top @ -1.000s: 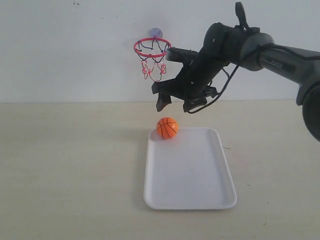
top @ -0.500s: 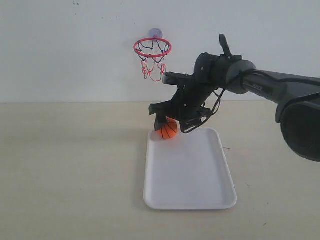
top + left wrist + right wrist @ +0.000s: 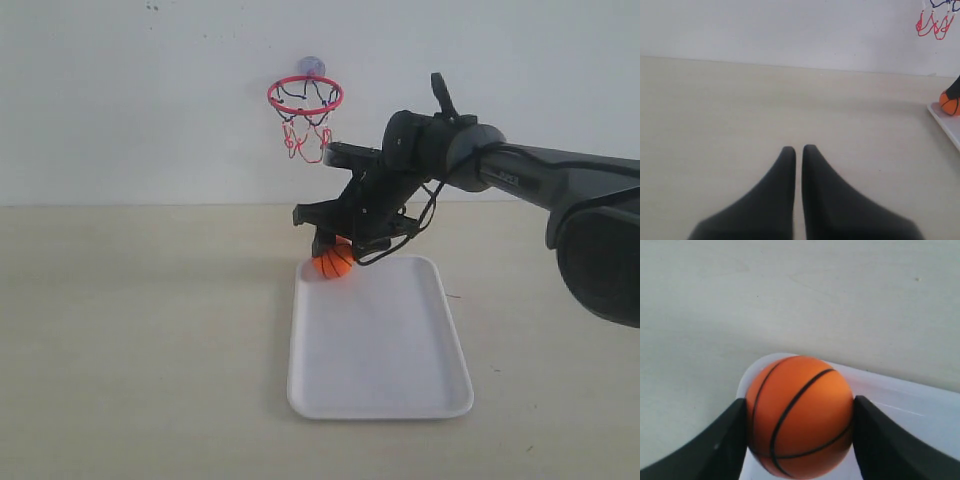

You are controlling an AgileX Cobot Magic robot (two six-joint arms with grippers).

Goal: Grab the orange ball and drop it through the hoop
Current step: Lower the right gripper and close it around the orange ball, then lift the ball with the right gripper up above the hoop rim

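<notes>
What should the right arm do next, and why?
Probably lift straight up. The right gripper has a finger pressed to each side of the orange ball, which sits in the corner of the white tray nearest the wall. The hoop hangs higher on the wall, so height comes before any sideways move.

Pale beige worktop (image 3: 150,350), matte. Plain white wall (image 3: 120,100) directly behind the worktop. Even, soft light.

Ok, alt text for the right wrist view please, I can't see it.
An orange ball sits between the right gripper's two black fingers, which touch its sides. It is at a corner of a white tray on a pale table.
</notes>
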